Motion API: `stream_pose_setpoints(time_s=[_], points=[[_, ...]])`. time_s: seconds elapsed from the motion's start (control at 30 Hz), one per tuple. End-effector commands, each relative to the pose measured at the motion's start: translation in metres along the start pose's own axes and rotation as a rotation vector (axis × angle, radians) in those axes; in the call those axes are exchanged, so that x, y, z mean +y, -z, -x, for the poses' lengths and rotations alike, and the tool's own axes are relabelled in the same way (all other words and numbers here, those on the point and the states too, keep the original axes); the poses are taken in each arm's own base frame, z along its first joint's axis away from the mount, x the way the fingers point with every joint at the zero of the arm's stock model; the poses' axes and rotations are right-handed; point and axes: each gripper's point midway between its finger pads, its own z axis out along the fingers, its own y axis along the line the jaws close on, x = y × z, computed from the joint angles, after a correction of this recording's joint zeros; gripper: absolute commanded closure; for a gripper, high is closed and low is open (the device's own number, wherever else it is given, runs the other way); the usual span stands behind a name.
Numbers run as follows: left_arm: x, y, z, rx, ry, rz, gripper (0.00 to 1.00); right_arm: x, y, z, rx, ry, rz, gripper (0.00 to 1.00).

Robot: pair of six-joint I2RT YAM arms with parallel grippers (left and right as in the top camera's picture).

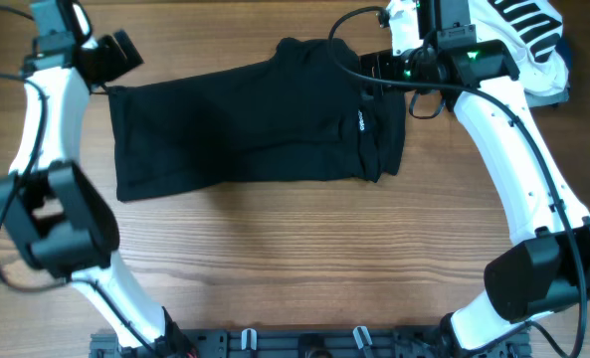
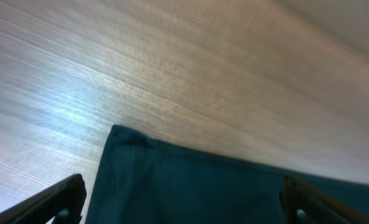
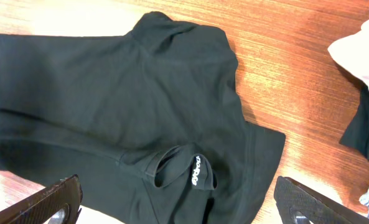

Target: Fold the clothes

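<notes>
The black garment (image 1: 245,124) lies spread across the far half of the wooden table, with a small white print mark (image 1: 360,121) near its right end. My left gripper (image 1: 115,55) is open above its far left corner (image 2: 125,137). My right gripper (image 1: 389,65) is open above its right end, where a folded loop of cloth carries the white mark (image 3: 194,177). Neither gripper holds anything.
A white garment with black stripes (image 1: 528,30) lies at the far right corner over a blue one (image 1: 563,50). They show at the right edge of the right wrist view (image 3: 361,56). Bare wood table (image 1: 295,259) lies in front of the garment.
</notes>
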Motion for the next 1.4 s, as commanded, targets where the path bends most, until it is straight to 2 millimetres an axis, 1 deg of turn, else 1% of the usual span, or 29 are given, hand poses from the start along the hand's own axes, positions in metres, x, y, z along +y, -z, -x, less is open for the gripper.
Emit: stream_pose_setpoints(time_s=[0.0,0.07,0.17,0.27,0.37,0.5,0.57,0.6,0.67,0.7,0.73,0.77,0.8,0.83,0.87,0.9,0.93,0.97,1.0,1.07,1.13,1.2,1.27,1.3,1.37], points=[[-0.001,-0.025,0.002,-0.005,-0.119,-0.011,0.01,0.01,-0.001,0.002,0.001,0.038,0.007,0.0],[0.005,-0.042,-0.004,0.004,-0.159,0.002,0.01,0.009,-0.001,0.001,0.004,0.037,-0.015,0.01],[0.017,-0.061,-0.009,0.01,-0.211,0.039,0.04,0.006,-0.001,-0.004,0.024,0.032,-0.032,0.01],[0.024,-0.08,-0.014,0.012,-0.273,0.065,0.06,0.006,-0.001,-0.007,0.038,0.029,-0.032,0.04],[0.028,-0.09,-0.021,0.032,-0.305,0.072,0.08,0.005,-0.001,-0.008,0.039,0.013,-0.041,0.05],[0.03,-0.097,-0.024,0.034,-0.307,0.077,0.11,0.005,-0.001,-0.007,0.035,0.014,-0.04,0.06],[0.033,-0.105,-0.033,0.059,-0.306,0.079,0.15,0.005,-0.001,-0.006,0.034,0.014,-0.04,0.09],[0.034,-0.107,-0.037,0.071,-0.306,0.081,0.17,0.005,-0.001,-0.006,0.033,0.014,-0.04,0.1],[0.036,-0.112,-0.044,0.092,-0.3,0.083,0.31,0.004,-0.001,-0.005,0.027,0.015,-0.048,0.11],[0.037,-0.113,-0.045,0.095,-0.297,0.084,0.45,0.004,-0.001,-0.004,0.024,0.016,-0.047,0.11],[0.037,-0.113,-0.045,0.095,-0.297,0.084,0.52,0.004,-0.001,-0.004,0.023,0.016,-0.048,0.11],[0.037,-0.113,-0.045,0.096,-0.297,0.084,0.56,0.004,-0.001,-0.003,0.019,0.016,-0.048,0.12],[0.037,-0.113,-0.047,0.104,-0.296,0.084,0.63,0.004,-0.001,-0.001,0.014,0.017,-0.048,0.15],[0.038,-0.112,-0.05,0.113,-0.295,0.086,0.78,0.004,-0.001,0.001,0.006,0.017,-0.047,0.18],[0.039,-0.112,-0.053,0.126,-0.295,0.087,0.83,0.004,-0.001,0.002,0.0,0.016,-0.047,0.21],[0.04,-0.111,-0.056,0.142,-0.294,0.094,0.92,0.004,-0.001,0.006,-0.017,0.016,-0.048,0.26],[0.043,-0.108,-0.056,0.147,-0.275,0.113,0.96,0.004,-0.001,0.009,-0.029,0.016,-0.048,0.28],[0.05,-0.102,-0.055,0.149,-0.23,0.154,0.96,0.004,-0.001,0.014,-0.047,0.006,-0.049,0.29],[0.051,-0.097,-0.054,0.151,-0.209,0.166,0.96,0.003,-0.001,0.018,-0.065,-0.006,-0.052,0.29],[0.05,-0.083,-0.05,0.155,-0.197,0.167,0.96,0.002,-0.003,0.028,-0.104,-0.011,-0.055,0.3],[0.044,-0.064,-0.046,0.161,-0.192,0.166,0.96,0.001,-0.012,0.038,-0.139,-0.015,-0.053,0.3],[0.039,-0.049,-0.043,0.161,-0.192,0.164,0.96,-0.002,-0.027,0.044,-0.159,-0.017,-0.051,0.3],[0.037,-0.038,-0.039,0.153,-0.192,0.162,0.96,-0.005,-0.049,0.049,-0.172,-0.017,-0.051,0.29],[0.036,-0.035,-0.037,0.146,-0.177,0.162,0.96,-0.009,-0.071,0.051,-0.182,-0.016,-0.051,0.28],[0.036,-0.035,-0.037,0.147,-0.174,0.162,0.96,-0.014,-0.1,0.052,-0.19,-0.017,-0.051,0.28]])
